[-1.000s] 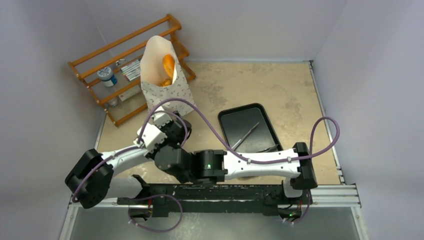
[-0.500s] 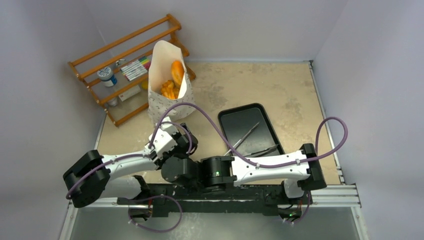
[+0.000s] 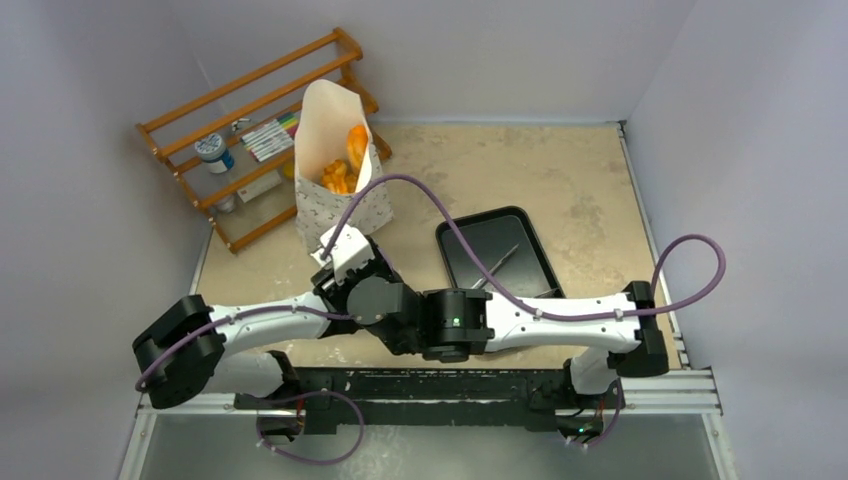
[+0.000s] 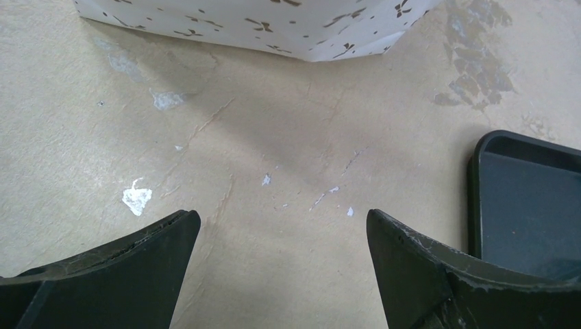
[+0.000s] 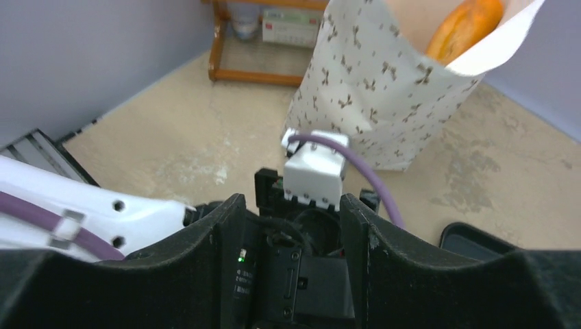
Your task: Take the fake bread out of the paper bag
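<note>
The paper bag (image 3: 338,195) stands at the back left of the table, off-white with small dark marks, its mouth open. Orange fake bread (image 3: 356,142) sits inside it, and one loaf (image 5: 466,26) shows at the mouth in the right wrist view. My left gripper (image 4: 281,226) is open over bare table just in front of the bag's base (image 4: 274,27), holding nothing. My right gripper (image 5: 291,205) is open and empty, close behind the left arm's wrist (image 5: 314,171) and facing the bag (image 5: 370,89).
A black tray (image 3: 470,245) holding metal tongs (image 3: 495,268) lies right of the bag. Against the back-left wall, a wooden rack (image 3: 250,90) carries a small bottle (image 3: 213,152) and markers. Purple cables loop over both arms.
The right gripper has opened from shut. The bag's mouth has shifted right and the bag stands more upright. Both wrists have moved right, the left one also a little back from the bag.
</note>
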